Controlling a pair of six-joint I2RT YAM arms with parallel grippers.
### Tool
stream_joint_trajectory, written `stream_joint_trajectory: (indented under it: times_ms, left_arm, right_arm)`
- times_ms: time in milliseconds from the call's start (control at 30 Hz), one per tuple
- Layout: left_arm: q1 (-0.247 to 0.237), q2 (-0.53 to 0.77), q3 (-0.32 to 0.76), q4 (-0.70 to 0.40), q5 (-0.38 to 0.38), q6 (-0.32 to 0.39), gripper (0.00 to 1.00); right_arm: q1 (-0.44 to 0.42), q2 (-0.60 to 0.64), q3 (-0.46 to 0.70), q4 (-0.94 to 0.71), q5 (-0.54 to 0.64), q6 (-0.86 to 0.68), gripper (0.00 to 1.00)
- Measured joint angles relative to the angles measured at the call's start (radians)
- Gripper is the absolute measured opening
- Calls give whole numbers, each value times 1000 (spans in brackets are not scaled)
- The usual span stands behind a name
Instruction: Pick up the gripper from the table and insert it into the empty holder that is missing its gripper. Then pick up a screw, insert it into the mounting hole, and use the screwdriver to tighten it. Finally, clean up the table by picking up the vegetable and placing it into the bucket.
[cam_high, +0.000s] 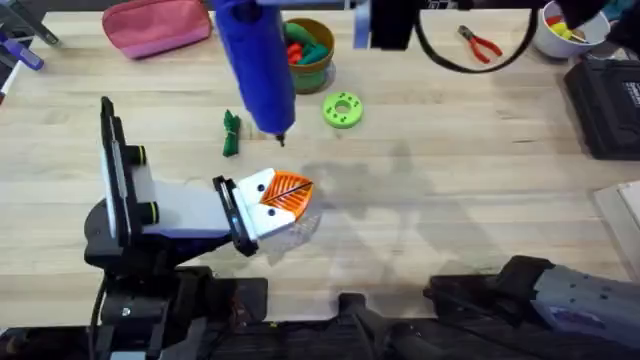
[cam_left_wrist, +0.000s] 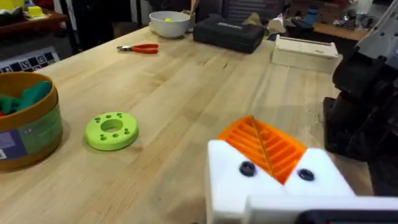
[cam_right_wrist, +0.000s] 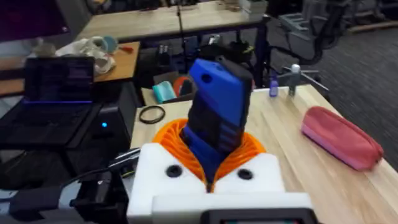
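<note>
Blue screwdriver (cam_high: 255, 60) clamped in right end effector (cam_right_wrist: 214, 177)

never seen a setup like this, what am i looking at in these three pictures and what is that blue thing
Two robot arms work at a wooden table. One picture looks down from above; the other two come from cameras on each wrist. The right gripper, white fingers with orange pads, is shut on the blue screwdriver, held up near the overhead camera. The left gripper lies low over the table, its pads pressed together. On the table are a small dark-green vegetable, a round green disc, a brown bucket holding toys, red pliers and a pink pouch.
</note>
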Motion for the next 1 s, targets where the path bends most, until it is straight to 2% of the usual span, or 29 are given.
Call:
stream_joint_trajectory:
  times_ms: [433, 833, 1000]
  left_arm:
    - [0, 0, 0, 0, 0, 0, 20]
    - [0, 0, 0, 0, 0, 0, 20]
    - [0, 0, 0, 0, 0, 0, 20]
  right_arm:
    - [12, 0, -126, 188, -81, -9, 9]
    - [12, -33, -336, 433, -101, 79, 9]
    - [12, -37, -355, 459, -125, 97, 9]
